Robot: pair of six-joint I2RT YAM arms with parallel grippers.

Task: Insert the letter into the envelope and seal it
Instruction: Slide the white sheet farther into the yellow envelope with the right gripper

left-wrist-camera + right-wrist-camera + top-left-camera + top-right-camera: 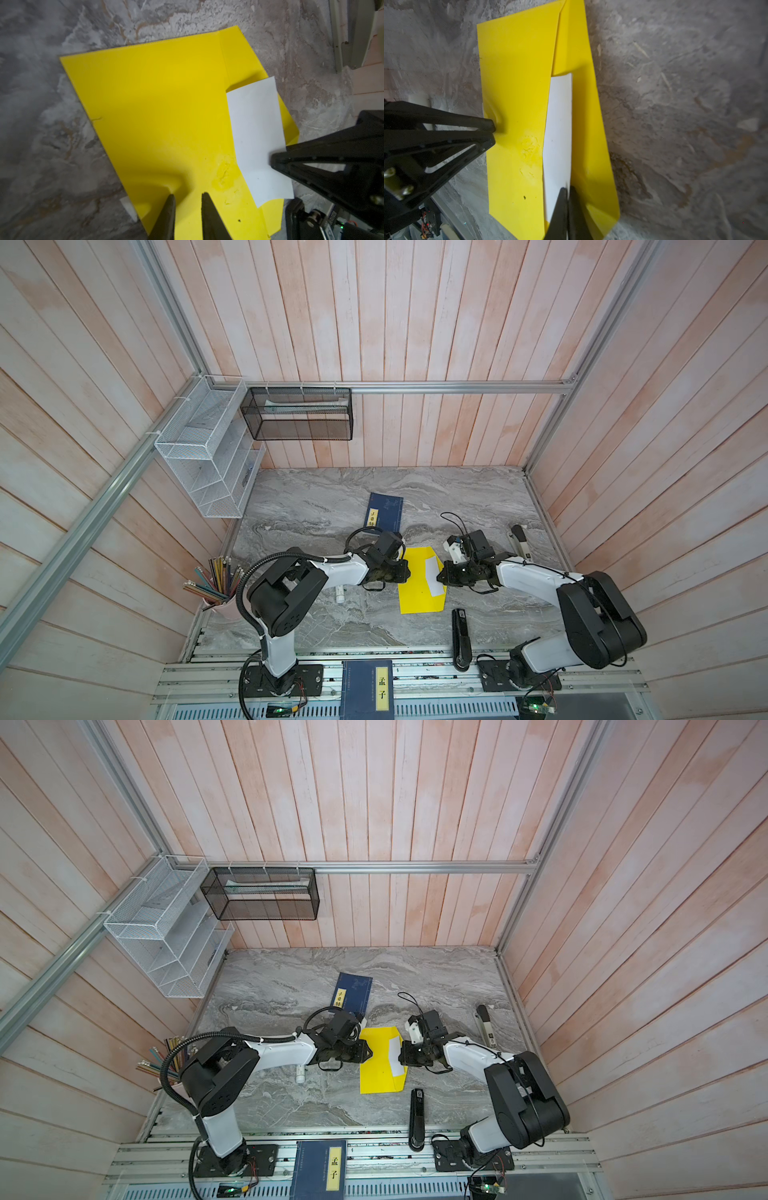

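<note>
Right claw [566, 199] pinches the letter [558, 128] edge protruding from the envelope [512, 83].

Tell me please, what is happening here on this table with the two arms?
Two robot arms are putting a thin white paper letter into a bright yellow flat paper envelope lying on the grey marble table. The right claw is shut on the letter's outer edge. The letter is partly in, a strip showing at the open flap. The left claw, slightly open, presses down on the envelope's opposite edge. The flap is not folded over yet.
</note>
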